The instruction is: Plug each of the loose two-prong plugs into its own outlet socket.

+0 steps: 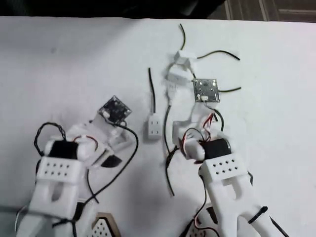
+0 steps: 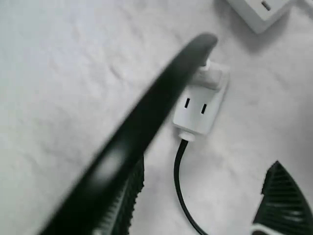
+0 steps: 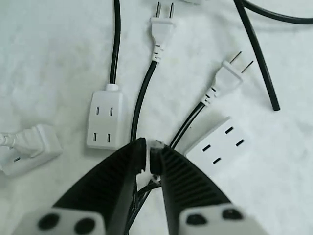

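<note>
Two plugs lie loose, right gripper pinched shut, left gripper agape: next, open and grasp one.

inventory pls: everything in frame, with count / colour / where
two-prong plugs: 2, white on black cords, lying loose with bare prongs.
outlet sockets: 3, white with black cords; two flank the plug cords, the third lies apart.
white corded piece: 1, far side, type unclear.
table: 1, white.
left gripper: 1, black fingers, open, above the third socket.
right gripper: 1, black fingers close together, over the plug cords.
</note>
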`<state>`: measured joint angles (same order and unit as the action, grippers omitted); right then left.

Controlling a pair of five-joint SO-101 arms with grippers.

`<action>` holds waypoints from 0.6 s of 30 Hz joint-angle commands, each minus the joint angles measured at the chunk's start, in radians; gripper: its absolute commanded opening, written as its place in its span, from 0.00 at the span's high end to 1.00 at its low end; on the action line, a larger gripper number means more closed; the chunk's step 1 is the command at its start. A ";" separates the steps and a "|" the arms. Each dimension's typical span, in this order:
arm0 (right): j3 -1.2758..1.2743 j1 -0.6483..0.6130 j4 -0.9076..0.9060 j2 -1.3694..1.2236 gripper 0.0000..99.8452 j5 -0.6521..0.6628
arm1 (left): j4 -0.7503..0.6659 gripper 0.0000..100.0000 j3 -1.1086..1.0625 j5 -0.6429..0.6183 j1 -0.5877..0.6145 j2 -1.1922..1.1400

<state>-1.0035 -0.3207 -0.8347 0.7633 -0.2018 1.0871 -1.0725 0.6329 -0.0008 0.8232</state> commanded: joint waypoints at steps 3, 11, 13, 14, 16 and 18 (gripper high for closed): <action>0.005 0.010 0.024 0.015 0.98 -0.005 | -0.195 0.62 0.041 0.017 -0.010 -0.182; 0.005 0.013 0.024 0.015 0.98 -0.005 | -0.351 0.63 0.041 0.055 -0.022 -0.380; 0.005 0.015 0.024 0.016 0.98 -0.005 | -0.384 0.66 0.041 0.055 -0.044 -0.417; 0.005 0.015 0.024 0.018 0.98 -0.005 | -0.388 0.68 0.041 0.055 -0.056 -0.430; 0.005 0.015 0.024 0.021 0.98 -0.005 | -0.391 0.72 0.041 0.055 -0.081 -0.438; 0.005 0.016 0.022 0.022 0.98 -0.005 | -0.393 0.76 0.041 0.055 -0.105 -0.438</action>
<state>-1.0050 -0.3207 -0.8286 0.7633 -0.2018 0.7142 -1.0725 0.6820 -0.0637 0.3890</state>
